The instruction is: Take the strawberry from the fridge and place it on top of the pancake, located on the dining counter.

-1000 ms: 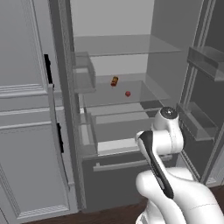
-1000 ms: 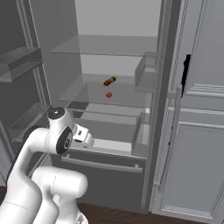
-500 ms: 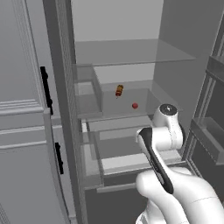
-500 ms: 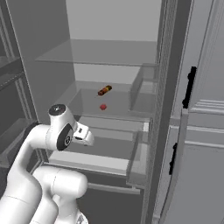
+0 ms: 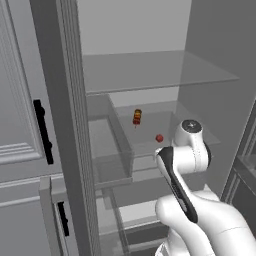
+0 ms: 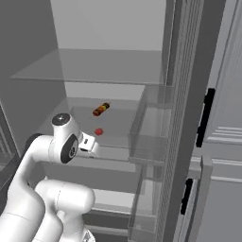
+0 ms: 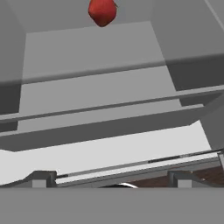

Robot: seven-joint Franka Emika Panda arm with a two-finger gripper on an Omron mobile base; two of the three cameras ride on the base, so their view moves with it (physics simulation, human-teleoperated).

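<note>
Left base view:
- fridge [image 5: 200, 75]: stands open, pale interior exposed.
- glass shelf [image 5: 165, 131]: carries the strawberry [image 5: 159, 138] close to its front edge, with free glass on all sides of the fruit.
- orange-brown item [image 5: 137, 116]: further back on the same shelf, well apart from the strawberry.
- clear bin [image 5: 107, 145]: lines the left side of the shelf and bounds the room there.
- arm: rises from the lower right, its wrist level with the shelf's front edge, right of the strawberry.

Right base view:
- strawberry [image 6: 99, 131]: near the shelf's front edge, just beyond the wrist.
- arm: elbow bent, hand pointing down in front of the shelves.
- cabinet [image 6: 227, 118]: light grey, right of the fridge.

Hand view:
- strawberry [image 7: 102, 11]: at the top edge, on the shelf ahead.
- jaws: spread wide, pinching nothing.
</note>
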